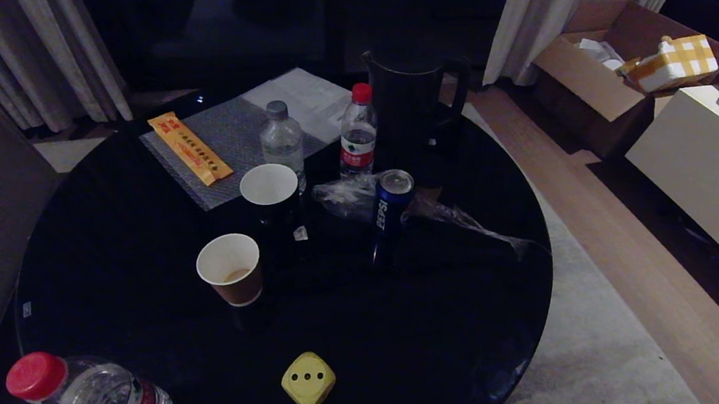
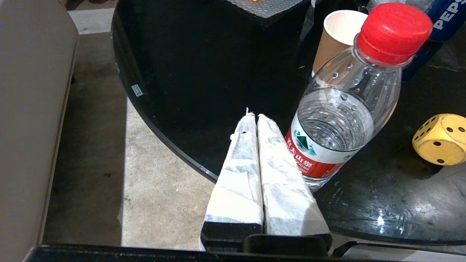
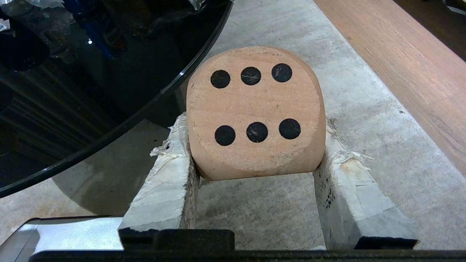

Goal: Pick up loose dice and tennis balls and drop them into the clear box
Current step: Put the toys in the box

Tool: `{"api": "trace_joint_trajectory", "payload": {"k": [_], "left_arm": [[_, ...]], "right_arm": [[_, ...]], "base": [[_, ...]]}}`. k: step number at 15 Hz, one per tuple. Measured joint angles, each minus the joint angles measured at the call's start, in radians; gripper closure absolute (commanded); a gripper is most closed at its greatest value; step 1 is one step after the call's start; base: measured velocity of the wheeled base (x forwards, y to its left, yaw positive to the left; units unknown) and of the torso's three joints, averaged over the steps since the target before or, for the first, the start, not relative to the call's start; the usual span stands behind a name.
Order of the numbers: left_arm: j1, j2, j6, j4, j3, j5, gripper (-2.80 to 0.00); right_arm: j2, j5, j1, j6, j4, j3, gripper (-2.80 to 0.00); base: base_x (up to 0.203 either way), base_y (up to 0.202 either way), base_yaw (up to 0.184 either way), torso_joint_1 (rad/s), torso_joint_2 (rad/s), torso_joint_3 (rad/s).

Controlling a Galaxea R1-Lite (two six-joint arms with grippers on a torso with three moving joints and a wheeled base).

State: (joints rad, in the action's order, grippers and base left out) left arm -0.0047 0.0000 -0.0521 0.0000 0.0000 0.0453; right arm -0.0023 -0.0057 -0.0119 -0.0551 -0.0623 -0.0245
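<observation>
Right gripper: we see its fingers clamped on the beige die, beside the table. Left gripper: fingers pressed together, empty, near a bottle and yellow die.

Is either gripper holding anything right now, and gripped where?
The right gripper holds the beige die, its fingers clamped on two opposite side faces. The left gripper is shut and holds nothing.
</observation>
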Motion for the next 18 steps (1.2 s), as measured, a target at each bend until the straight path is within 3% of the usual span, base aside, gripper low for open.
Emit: {"api": "trace_joint_trajectory", "payload": {"k": [11,18], "left_arm": [[0.000,0.000,-0.009,0.000,0.000,0.004,0.00],[0.000,0.000,-0.003,0.000,0.000,0.003,0.00]], "right_arm": [[0.000,0.000,0.000,0.000,0.000,0.000,0.00],[0.001,0.000,0.000,0.000,0.000,0.000,0.00]], "base": [[0.000,0.000,0.000,0.000,0.00,0.003],[0.000,0.000,0.000,0.002,0.00,0.172]]}}
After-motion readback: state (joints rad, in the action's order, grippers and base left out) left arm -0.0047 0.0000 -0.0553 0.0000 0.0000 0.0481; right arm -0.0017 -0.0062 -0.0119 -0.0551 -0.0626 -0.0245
